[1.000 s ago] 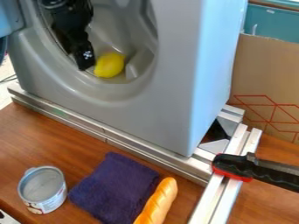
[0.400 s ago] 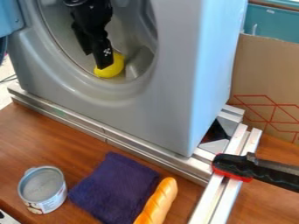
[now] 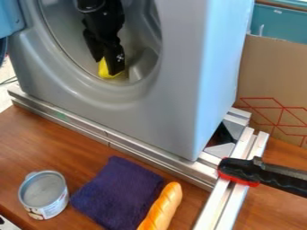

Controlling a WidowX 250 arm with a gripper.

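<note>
The black gripper (image 3: pixel 108 66) hangs inside the round opening of a grey washing machine (image 3: pixel 180 99), its two fingers apart. A yellow object (image 3: pixel 106 71), rounded like a lemon, lies low in the drum, partly hidden behind the right finger. Whether the fingers touch it, I cannot tell.
In front of the machine, a metal rail (image 3: pixel 84 127) runs along the wooden table (image 3: pixel 36 143). Nearer are an empty-looking can (image 3: pixel 43 191), a folded purple cloth (image 3: pixel 117 193) and a toy bread (image 3: pixel 163 209). A black-and-red clamp (image 3: pixel 240 171) grips the right rail.
The gripper has moved to the right inside the drum, from left of the yellow object to in front of it, covering more of it. The things on the table have stayed put.
</note>
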